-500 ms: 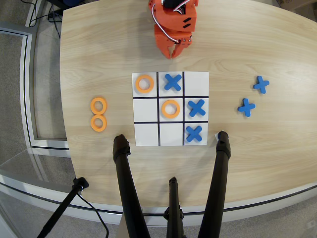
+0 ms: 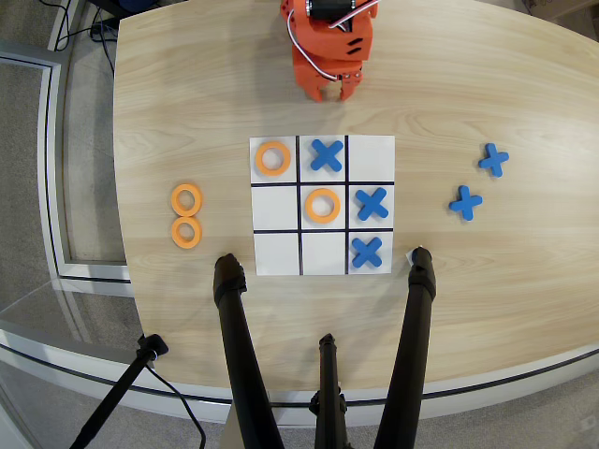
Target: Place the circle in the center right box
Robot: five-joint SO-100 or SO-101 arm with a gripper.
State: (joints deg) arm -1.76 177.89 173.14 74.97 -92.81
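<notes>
Overhead view: the orange two-finger gripper (image 2: pixel 334 91) hangs just beyond the white nine-cell black-lined board (image 2: pixel 322 263), empty, its fingertips nearly together. Two flat orange plastic rings (image 2: pixel 186 199) lie on the wooden table (image 2: pixel 468 94) left of the board. The board's middle-row left cell (image 2: pixel 274 208) stands vacant.

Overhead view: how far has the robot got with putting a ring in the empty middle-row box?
Nothing of this move looks done yet. The target box, opposite the middle row's blue cross, is empty. The orange arm sits beyond the board, no ring seen in its jaws. Left: fetch a spare ring from beside the board and set it there.
</notes>
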